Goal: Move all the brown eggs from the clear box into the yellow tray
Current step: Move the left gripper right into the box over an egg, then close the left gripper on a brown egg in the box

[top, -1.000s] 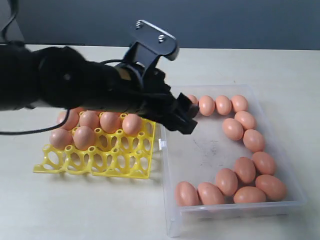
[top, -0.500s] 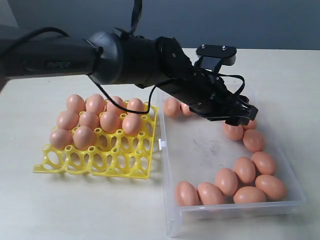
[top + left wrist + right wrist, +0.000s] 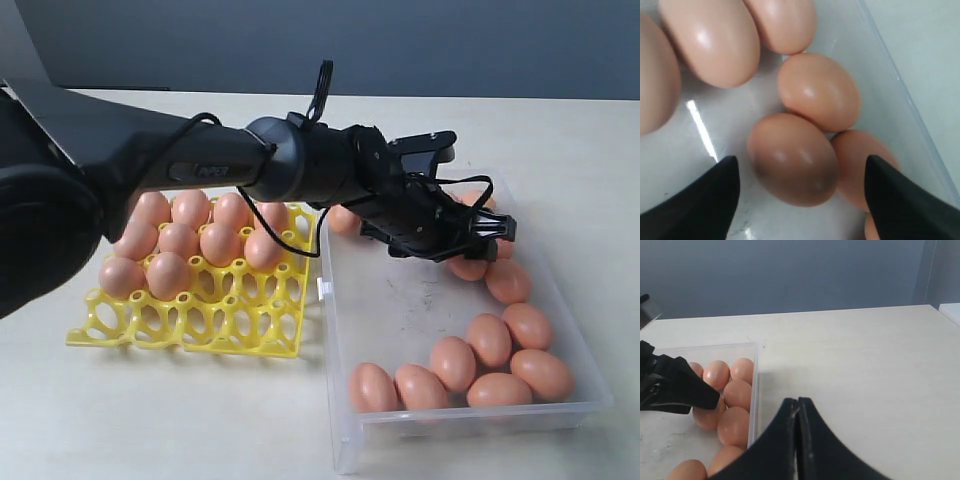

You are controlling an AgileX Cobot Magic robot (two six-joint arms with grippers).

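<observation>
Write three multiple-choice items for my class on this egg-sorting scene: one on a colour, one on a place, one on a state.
1. The egg tray is: A blue; B yellow; C white.
2. The left gripper is: A over the egg tray; B out of view; C over brown eggs in the clear box.
3. The right gripper is: A shut; B open; C shut on an egg.

Key: 1 B, its lattice is bright yellow. 2 C, the exterior view shows it reaching into the box and its wrist view looks down on eggs there. 3 A, its jaws are pressed together with nothing between them.
</observation>
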